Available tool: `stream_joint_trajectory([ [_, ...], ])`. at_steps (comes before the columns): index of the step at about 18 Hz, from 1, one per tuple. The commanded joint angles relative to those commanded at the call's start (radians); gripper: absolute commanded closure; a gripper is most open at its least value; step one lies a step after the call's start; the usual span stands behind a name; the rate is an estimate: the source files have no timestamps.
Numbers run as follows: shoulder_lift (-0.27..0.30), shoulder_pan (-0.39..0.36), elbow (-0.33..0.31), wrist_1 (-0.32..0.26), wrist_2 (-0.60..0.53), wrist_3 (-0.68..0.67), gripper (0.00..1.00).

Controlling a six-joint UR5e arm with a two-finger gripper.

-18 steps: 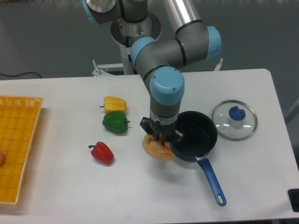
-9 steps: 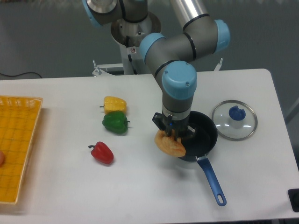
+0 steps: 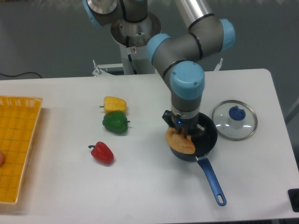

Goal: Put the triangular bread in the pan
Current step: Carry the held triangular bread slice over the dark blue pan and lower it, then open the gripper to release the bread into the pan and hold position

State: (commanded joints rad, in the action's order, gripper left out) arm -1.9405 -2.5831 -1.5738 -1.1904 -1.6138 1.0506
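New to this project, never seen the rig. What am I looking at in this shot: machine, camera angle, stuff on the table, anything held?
It is one jointed robot arm, grey with blue caps, filmed by a single fixed camera looking down at a white table from the front. At its tip a two-finger gripper is shut on the triangular bread, a golden toy pastry, holding it over the near-left rim of the pan, which is black with a blue handle. A glass lid lies to the pan's right. To the left are a yellow pepper, a green pepper, a red pepper and an orange basket.
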Motion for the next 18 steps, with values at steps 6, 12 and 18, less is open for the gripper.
stream_joint_trajectory([
  [6, -0.031, -0.043, -0.005, 0.002, 0.002, 0.051, 0.73],
  [12, -0.054, -0.069, -0.011, 0.009, 0.006, 0.049, 0.72],
  [18, -0.069, -0.068, -0.006, 0.012, 0.012, 0.026, 0.72],
])
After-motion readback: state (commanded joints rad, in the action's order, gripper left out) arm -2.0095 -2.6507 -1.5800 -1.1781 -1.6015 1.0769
